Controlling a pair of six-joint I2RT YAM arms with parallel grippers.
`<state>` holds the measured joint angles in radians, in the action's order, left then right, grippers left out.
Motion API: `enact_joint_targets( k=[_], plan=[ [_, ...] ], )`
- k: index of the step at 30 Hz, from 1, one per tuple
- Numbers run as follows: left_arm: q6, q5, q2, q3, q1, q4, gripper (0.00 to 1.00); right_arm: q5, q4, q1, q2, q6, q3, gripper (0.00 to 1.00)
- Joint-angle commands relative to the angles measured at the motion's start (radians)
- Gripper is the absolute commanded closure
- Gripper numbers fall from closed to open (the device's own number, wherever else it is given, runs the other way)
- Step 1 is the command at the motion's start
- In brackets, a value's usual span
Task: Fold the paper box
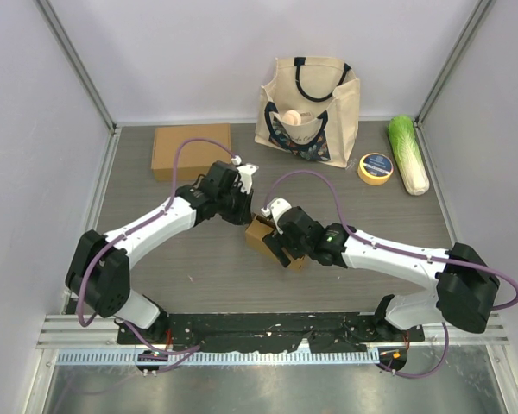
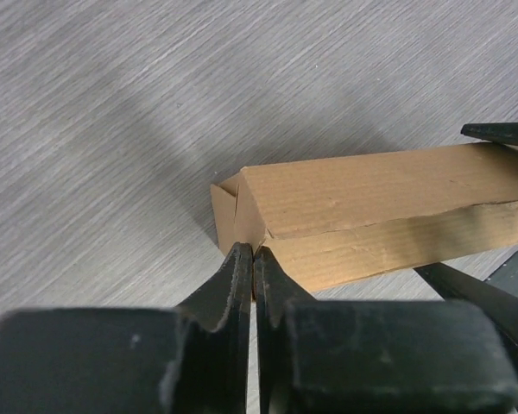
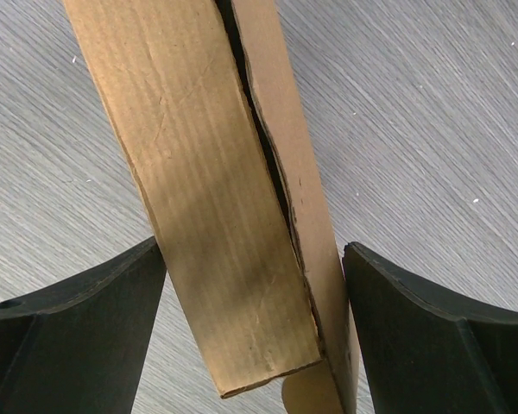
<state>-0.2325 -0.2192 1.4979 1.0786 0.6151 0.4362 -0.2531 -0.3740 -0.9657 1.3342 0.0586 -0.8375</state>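
At the centre of the table (image 1: 198,276) lies the box (image 1: 259,234), a long brown cardboard sleeve on its side, only partly formed: the long seam gapes and an end flap stands untucked. The left gripper (image 2: 254,257), at 10 o'clock from the box, has its fingers pressed almost together at the lower corner of one end flap; whether a flap edge is caught between them cannot be told. The right gripper (image 3: 252,259), at 4 o'clock, is spread wide and straddles the other end, one finger just beside each long side; whether they bear on the board cannot be told. Handling, as judged: the board is light and thin, stiff across the panels but weak at the creases, so it should slide readily on the smooth top and crush under a hard squeeze. Steady it across the two long sides and work each flap by its free edge. A closed cardboard (image 1: 191,150) box sits at 11 o'clock, a bag (image 1: 308,103) at 1 o'clock, tape (image 1: 375,167) and a cabbage (image 1: 409,153) at 2 o'clock, all well apart.
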Motion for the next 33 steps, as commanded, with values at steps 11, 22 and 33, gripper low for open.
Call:
enact_joint_targets(
  k=[11,22,33],
  plan=[
    [0.024,-0.045,-0.025,0.175,0.008,0.215,1.00,-0.109,-0.011,0.001,0.105,-0.046,-0.107,0.13],
    [0.041,-0.075,0.021,0.202,0.005,0.306,1.00,-0.049,0.006,0.005,0.100,-0.060,-0.129,0.11],
    [-0.062,-0.089,-0.021,0.139,-0.002,0.234,1.00,-0.006,0.036,0.010,-0.026,0.082,-0.114,0.09]
  ],
)
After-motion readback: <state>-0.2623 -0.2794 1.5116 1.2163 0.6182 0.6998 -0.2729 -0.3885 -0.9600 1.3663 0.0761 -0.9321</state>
